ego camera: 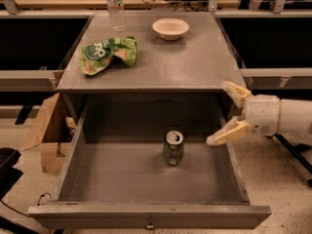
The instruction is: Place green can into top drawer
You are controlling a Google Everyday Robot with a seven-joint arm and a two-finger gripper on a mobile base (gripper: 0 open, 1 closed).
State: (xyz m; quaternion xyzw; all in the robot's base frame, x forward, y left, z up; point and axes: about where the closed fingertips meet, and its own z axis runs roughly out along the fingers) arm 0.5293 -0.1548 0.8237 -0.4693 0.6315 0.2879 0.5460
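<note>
Gripper (219, 113) open, fingers spread wide, holding nothing, over the right wall of the drawer (146, 214). Can (173, 148) stands upright on the drawer floor near the middle, apart from the gripper. Drawer is open. Cabinet top (190, 62) holds a chip bag (108, 54), bowl (170, 28) and bottle (114, 6).

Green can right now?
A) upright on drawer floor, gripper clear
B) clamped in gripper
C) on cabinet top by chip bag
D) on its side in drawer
A: the green can stands upright in the top drawer, and the gripper is open to its right, not touching it.
</note>
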